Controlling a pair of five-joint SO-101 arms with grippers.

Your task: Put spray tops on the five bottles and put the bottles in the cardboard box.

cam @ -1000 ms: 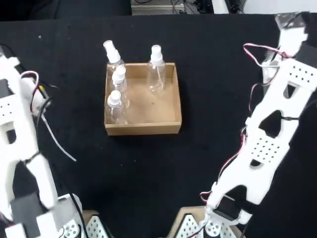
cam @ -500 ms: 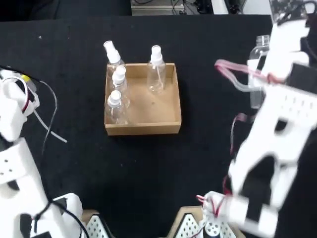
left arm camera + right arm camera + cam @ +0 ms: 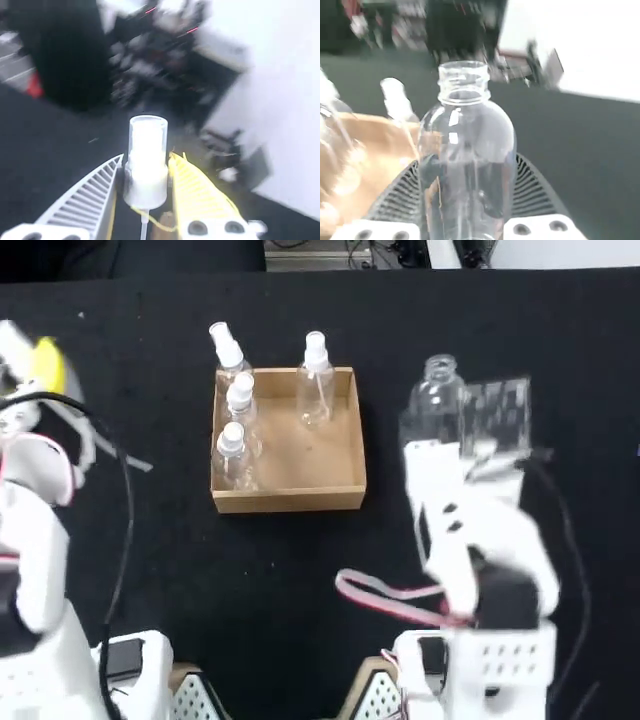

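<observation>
A clear bottle (image 3: 438,392) with a bare, open neck is held upright to the right of the cardboard box (image 3: 290,495), with my right gripper (image 3: 455,430) shut on it. The right wrist view shows the same bottle (image 3: 465,145) between the ribbed fingers (image 3: 532,187), with the box (image 3: 380,145) beyond it. At the far left my left gripper (image 3: 32,358) is shut on a white spray top (image 3: 146,150), which stands upright between the white finger and the yellow finger (image 3: 192,187) with its dip tube hanging down. Several bottles with spray tops (image 3: 238,425) stand in the box.
One capped bottle (image 3: 226,348) stands at the box's back left corner; whether it is inside I cannot tell. Black cloth (image 3: 300,580) covers the table, with open room between the box and the arm bases (image 3: 390,695). Clutter lies beyond the table's far edge.
My right arm has swung in from the far right edge with the open bottle, and now holds it close beside the box. The left arm has shifted toward the back left.
</observation>
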